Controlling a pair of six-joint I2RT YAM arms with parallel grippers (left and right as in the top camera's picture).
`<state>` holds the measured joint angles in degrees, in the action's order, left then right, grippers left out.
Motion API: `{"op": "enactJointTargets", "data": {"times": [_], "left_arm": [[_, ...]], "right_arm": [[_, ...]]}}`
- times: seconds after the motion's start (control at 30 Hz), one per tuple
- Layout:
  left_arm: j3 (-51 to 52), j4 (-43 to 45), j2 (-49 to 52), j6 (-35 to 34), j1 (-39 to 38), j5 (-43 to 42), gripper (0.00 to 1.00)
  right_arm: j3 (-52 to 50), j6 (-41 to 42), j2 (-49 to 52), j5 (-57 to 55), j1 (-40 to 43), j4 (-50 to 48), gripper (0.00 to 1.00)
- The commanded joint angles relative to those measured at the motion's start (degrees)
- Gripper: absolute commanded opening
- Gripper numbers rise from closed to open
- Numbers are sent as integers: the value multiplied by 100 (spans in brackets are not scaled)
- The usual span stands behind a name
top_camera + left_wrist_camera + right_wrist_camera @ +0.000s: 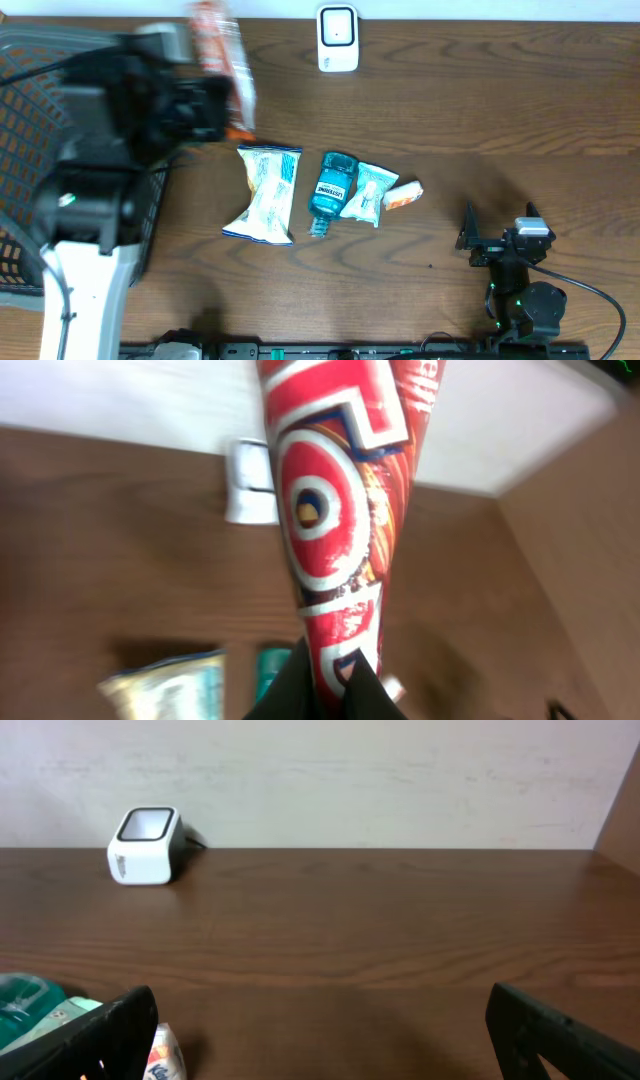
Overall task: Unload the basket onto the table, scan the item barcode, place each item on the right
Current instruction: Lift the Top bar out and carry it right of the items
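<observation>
Packet (330, 510) aloft in left hand (333, 685)

Overhead looks straight down; all 3 views (wrists nearer) share the scanner (338, 38).

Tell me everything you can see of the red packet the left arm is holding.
The red packet is a long, glossy wrapper, probably foil or plastic, printed with big white-outlined lettering and orange and blue touches. The left gripper is shut on its middle, holding it clear of the table. The packet's far end points toward the back edge of the table. It looks blurred from overhead, and no barcode shows in either view.
</observation>
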<state>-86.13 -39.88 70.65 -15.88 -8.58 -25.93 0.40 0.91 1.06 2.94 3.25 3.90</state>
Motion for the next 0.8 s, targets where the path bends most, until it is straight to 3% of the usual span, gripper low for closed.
{"op": "enactJointTargets", "data": {"times": [0.0, 0.13, 0.33, 0.5, 0.77], "left_arm": [[-35, 374, 660, 273, -1119, -149, 7], [-35, 1108, 1729, 109, -2166, -151, 7], [-35, 1888, 2946, -96, -3021, -264, 7], [-35, 1829, 3493, -442, -3532, -584, 7], [98, 1274, 3873, -437, -3816, -531, 8]], "right_arm": [[-9, 76, -4, -22, 4, 22, 99], [-9, 76, -4, -22, 4, 22, 99], [-9, 76, -4, -22, 4, 22, 99], [-9, 76, -4, -22, 4, 22, 99], [-9, 76, -4, -22, 4, 22, 99]]}}
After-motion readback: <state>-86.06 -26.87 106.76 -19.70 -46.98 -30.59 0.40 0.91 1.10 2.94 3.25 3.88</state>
